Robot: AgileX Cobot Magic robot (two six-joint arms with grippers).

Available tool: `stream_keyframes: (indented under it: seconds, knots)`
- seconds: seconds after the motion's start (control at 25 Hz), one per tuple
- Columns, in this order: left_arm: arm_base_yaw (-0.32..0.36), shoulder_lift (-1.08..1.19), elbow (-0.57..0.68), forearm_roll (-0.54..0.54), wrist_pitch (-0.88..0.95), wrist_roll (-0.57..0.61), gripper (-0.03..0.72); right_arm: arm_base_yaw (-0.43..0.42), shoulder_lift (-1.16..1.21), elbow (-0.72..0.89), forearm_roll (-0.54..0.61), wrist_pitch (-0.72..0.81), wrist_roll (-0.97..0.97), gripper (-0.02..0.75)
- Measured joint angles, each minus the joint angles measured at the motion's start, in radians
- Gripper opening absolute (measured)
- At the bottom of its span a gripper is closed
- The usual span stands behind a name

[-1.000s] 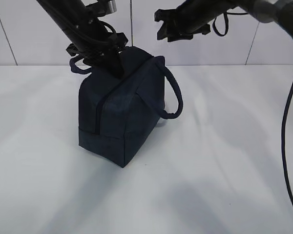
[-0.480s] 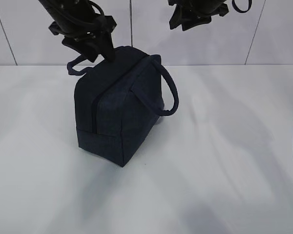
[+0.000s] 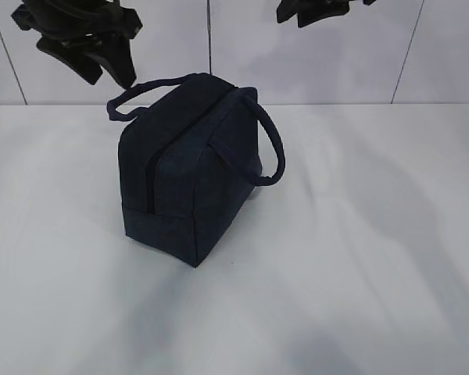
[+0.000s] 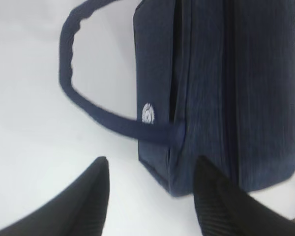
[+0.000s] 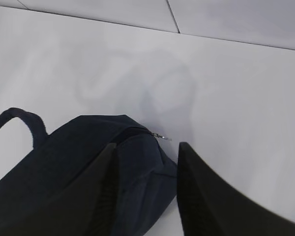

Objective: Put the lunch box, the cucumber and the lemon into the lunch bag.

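Note:
The dark navy lunch bag [image 3: 191, 180] stands alone on the white table with its top zipper drawn shut. Its silver pull [image 5: 160, 136] lies at one end, and a small white logo [image 4: 148, 113] shows on its side. My left gripper [image 3: 109, 74] hangs open and empty in the air, up and to the left of the bag; in the left wrist view the left gripper [image 4: 151, 164] looks down on the bag [image 4: 226, 88]. My right gripper [image 3: 297, 19] is open and empty high above the bag's far side; the right gripper [image 5: 147, 147] frames the bag's end [image 5: 78, 162]. The lunch box, cucumber and lemon are out of view.
The bag's two loop handles stand out, one to the back left [image 3: 129, 101] and one to the right [image 3: 273, 156]. The white table [image 3: 359, 258] meets a pale tiled wall [image 3: 242, 55] close behind the bag.
My left gripper has opened, come off the bag's top and risen to the upper left. My right gripper has also climbed, toward the top edge. The bag has settled slightly.

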Motion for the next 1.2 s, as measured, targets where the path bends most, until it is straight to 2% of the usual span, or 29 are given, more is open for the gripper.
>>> stream_keyframes:
  seconds: [0.24,0.56,0.72,1.04,1.2]
  knots:
    - [0.0,-0.16,0.096,0.036,0.002,-0.004,0.396,0.0,-0.193,0.211,-0.011,0.0,-0.006,0.317]
    - [0.0,-0.376,0.201,0.04,0.006,-0.007,0.352,0.0,-0.538,0.628,-0.12,0.0,-0.055,0.317]
    - [0.0,-0.433,0.254,0.047,0.012,-0.008,0.342,0.0,-0.741,0.778,-0.201,0.0,-0.094,0.317]
    - [0.0,-0.521,0.342,-0.054,0.012,-0.008,0.326,0.0,-1.07,0.991,-0.397,0.002,-0.128,0.317]
    - [0.0,-0.588,0.413,-0.063,0.014,-0.008,0.306,0.0,-1.241,1.129,-0.427,0.002,-0.128,0.317]
